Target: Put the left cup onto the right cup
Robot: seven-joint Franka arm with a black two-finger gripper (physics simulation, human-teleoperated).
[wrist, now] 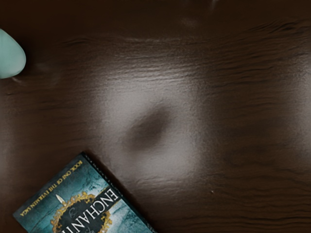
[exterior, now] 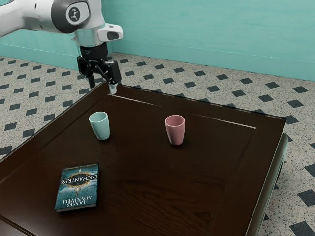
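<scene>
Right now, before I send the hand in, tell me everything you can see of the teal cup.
The teal cup is a smooth, handleless tumbler, plastic-looking, tapering to a narrower base. It stands upright, mouth up, on the dark wooden table, toward the exterior view's left of the pink cup, well apart. Only the table touches it; the open hand hangs above the table's far edge.

Dark wood table (exterior: 197, 191) w/ teal cup (exterior: 99, 125), pink cup (exterior: 174, 129), book (exterior: 78, 186), all apart.
</scene>
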